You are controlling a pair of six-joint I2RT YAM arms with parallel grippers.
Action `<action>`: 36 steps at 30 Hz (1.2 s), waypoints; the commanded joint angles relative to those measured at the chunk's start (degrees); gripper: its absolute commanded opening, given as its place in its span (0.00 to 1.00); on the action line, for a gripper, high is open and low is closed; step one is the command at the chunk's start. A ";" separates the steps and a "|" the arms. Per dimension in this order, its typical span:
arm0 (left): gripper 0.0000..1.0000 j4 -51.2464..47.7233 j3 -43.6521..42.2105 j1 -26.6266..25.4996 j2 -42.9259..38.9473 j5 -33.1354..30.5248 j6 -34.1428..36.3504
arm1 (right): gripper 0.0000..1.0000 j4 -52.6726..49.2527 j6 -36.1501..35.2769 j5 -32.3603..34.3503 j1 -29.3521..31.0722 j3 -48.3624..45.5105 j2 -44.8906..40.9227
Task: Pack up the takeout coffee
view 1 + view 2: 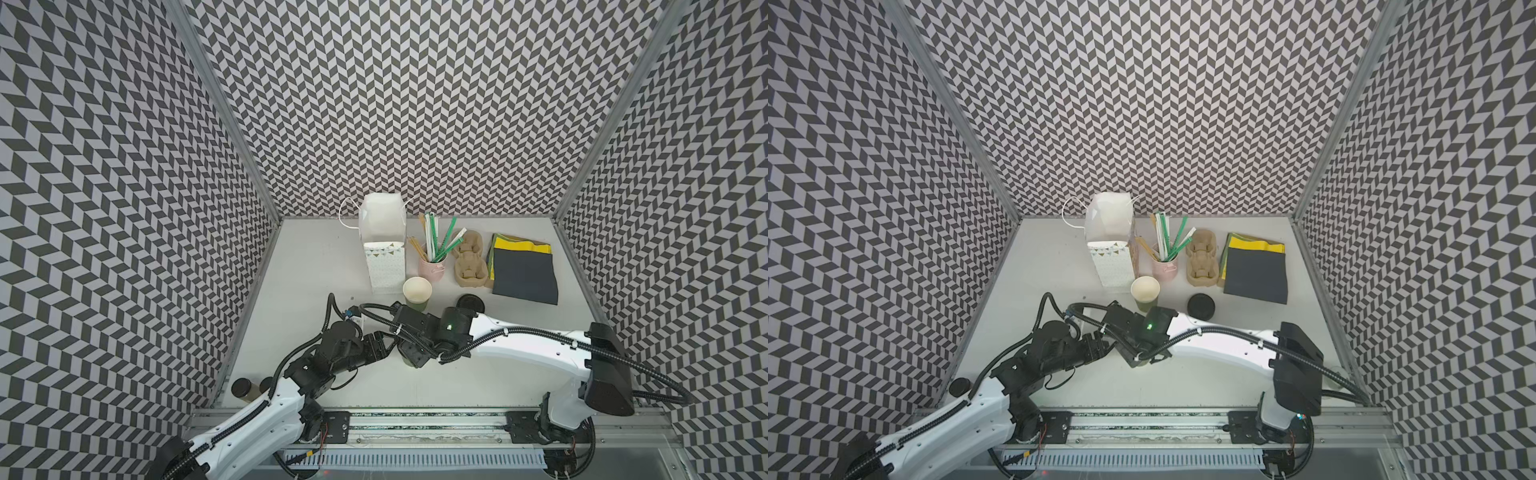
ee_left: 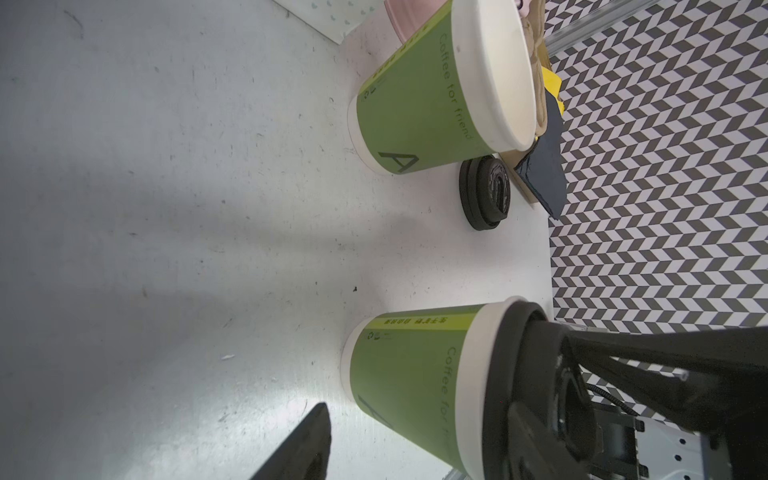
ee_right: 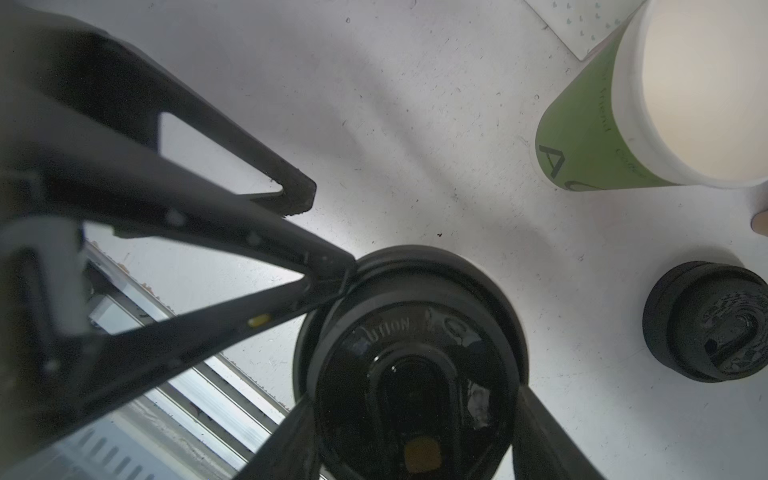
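The lidded green cup (image 2: 407, 382) was seen near the bench's front edge, its black lid (image 3: 411, 357) pinched by the right gripper (image 3: 415, 415). The left gripper (image 2: 299, 449) was spread, one finger against the lid.

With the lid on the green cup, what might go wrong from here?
1. The right gripper grips only the lid; the white rim of the takeout coffee shows beside it, so the lid may be unseated and pop off.
2. The left gripper stands open, not steadying the cup, which could tip.
3. The right arm passes close to the open cup and could knock it.
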 commanded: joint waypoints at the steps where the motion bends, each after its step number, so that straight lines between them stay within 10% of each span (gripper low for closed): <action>1: 0.69 -2.72 1.41 0.18 -1.25 -0.80 0.44 | 0.43 -3.21 0.68 1.10 0.24 0.49 0.03; 36: 0.71 -6.02 2.75 0.18 -3.75 -2.92 2.15 | 0.43 -0.47 -0.11 -2.19 -1.95 0.89 -2.09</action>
